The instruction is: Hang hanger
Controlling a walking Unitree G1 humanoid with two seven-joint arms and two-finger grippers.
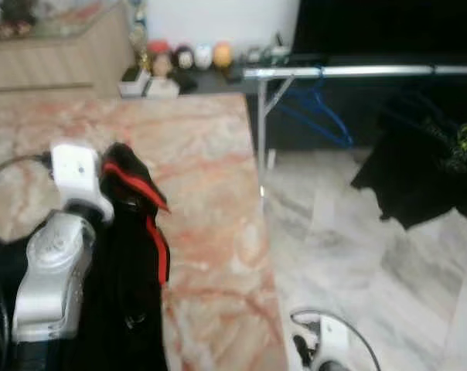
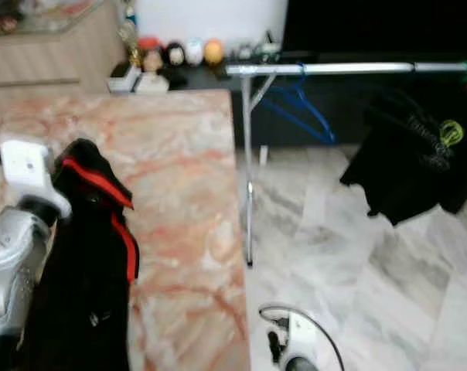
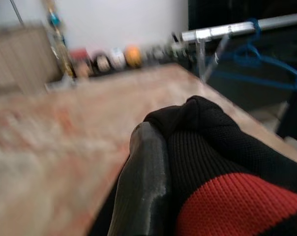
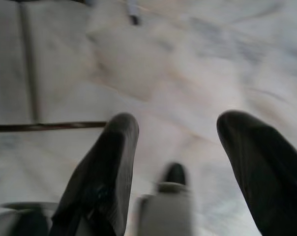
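The left gripper [image 3: 153,162], at mid-height on the left of the head views, is clenched on a black garment [image 1: 133,255] with red stripes; one finger [image 3: 143,187] presses into the fabric in the wrist view. The garment hangs over a pink marble table [image 1: 202,178]. Whether a hanger is inside it cannot be told. The right gripper [image 4: 188,162] hangs low over the pale floor [image 1: 357,255], its fingers spread wide with nothing between them. Upper right, a silver rail [image 1: 357,71] carries a blue hanger [image 1: 315,108] and a black shirt [image 1: 427,162] further right.
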